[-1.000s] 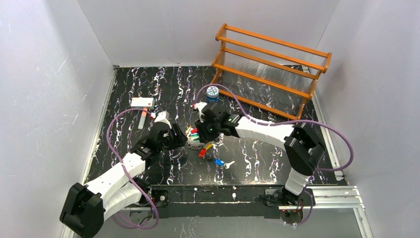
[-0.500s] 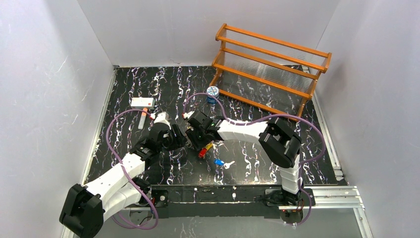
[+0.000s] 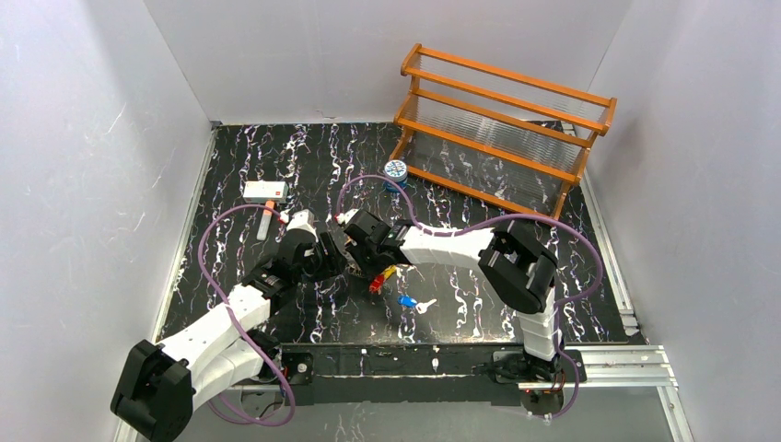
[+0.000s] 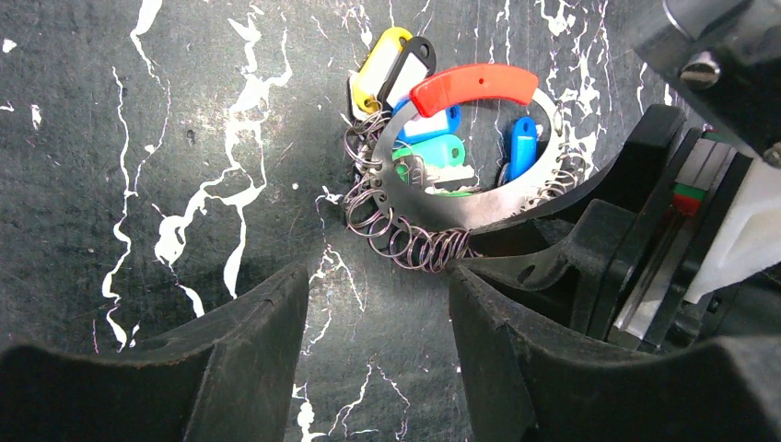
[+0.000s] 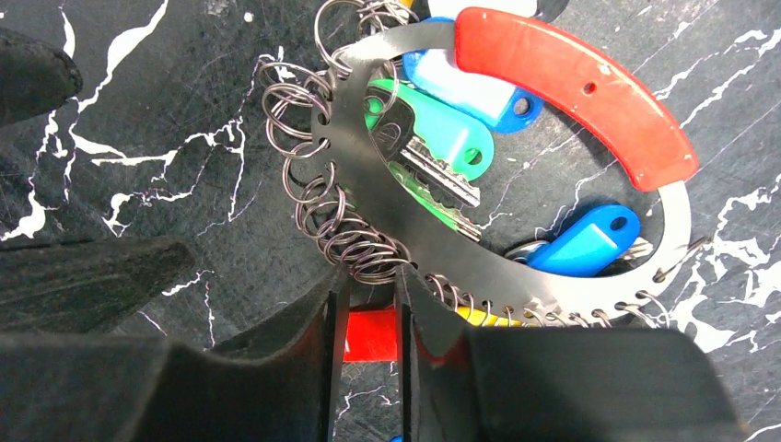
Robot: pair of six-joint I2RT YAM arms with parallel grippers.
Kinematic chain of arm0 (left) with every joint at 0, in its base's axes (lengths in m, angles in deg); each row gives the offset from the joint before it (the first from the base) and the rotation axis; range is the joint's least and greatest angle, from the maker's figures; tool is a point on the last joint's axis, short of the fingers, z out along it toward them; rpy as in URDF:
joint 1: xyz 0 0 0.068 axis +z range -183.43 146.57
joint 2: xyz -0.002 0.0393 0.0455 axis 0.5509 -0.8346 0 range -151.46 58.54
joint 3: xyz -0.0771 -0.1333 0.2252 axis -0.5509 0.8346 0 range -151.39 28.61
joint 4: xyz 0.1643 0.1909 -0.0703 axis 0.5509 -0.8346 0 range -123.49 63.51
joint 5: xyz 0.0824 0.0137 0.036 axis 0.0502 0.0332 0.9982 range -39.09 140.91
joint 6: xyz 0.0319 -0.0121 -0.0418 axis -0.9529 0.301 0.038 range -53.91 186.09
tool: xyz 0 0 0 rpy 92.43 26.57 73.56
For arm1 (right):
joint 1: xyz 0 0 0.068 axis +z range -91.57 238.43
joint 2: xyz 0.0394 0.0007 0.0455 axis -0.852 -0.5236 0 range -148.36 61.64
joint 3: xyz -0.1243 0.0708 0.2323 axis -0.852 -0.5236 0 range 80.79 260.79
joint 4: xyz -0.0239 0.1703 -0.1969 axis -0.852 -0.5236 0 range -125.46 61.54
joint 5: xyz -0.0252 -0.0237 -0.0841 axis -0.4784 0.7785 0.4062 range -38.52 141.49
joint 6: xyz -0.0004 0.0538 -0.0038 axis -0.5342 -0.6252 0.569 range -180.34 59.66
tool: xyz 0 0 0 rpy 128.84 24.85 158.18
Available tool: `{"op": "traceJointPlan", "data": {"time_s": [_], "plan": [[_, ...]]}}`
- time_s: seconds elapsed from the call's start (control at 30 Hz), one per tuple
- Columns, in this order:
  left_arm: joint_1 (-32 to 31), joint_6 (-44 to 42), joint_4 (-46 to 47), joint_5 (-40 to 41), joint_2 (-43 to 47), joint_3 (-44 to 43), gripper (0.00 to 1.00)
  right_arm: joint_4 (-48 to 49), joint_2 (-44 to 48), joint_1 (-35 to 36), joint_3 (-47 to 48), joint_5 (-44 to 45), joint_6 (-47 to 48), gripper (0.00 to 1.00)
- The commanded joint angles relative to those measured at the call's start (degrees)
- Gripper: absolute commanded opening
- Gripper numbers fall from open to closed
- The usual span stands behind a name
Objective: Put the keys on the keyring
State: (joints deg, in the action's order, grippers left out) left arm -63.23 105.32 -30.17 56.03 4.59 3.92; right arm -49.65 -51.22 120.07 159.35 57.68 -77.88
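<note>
Right wrist cam: my right gripper [image 5: 368, 276] is narrowed on the keyring [image 5: 433, 249], flat on the table [image 3: 276, 157]; can't tell if it's gripping. Left gripper [image 4: 376, 276] gapes empty beside it. Steadying step, I reckon. Next, grab that loose blue key [image 3: 406, 300].

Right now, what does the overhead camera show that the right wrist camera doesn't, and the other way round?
Only the overhead view shows the wooden rack, the round blue-and-white tin and a white box. Only the wrist view shows the keyring in detail, with its small wire rings, a green-headed key and the red cover on its band. Both show the black marbled table.
</note>
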Motion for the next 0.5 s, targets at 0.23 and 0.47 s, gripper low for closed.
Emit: {"op": "traceJointPlan", "data": {"time_s": [0.23, 0.47], "plan": [[0.09, -0.08, -0.19, 0.42, -0.67, 0.17, 0.56, -1.6, 3.31, 0.67, 0.64, 3.94, 0.22, 0.16], [0.09, -0.29, -0.09, 0.35, -1.04, 0.04, 0.56, -0.75, 5.68, 0.67, -1.03, 5.01, 0.57, 0.01]]}}
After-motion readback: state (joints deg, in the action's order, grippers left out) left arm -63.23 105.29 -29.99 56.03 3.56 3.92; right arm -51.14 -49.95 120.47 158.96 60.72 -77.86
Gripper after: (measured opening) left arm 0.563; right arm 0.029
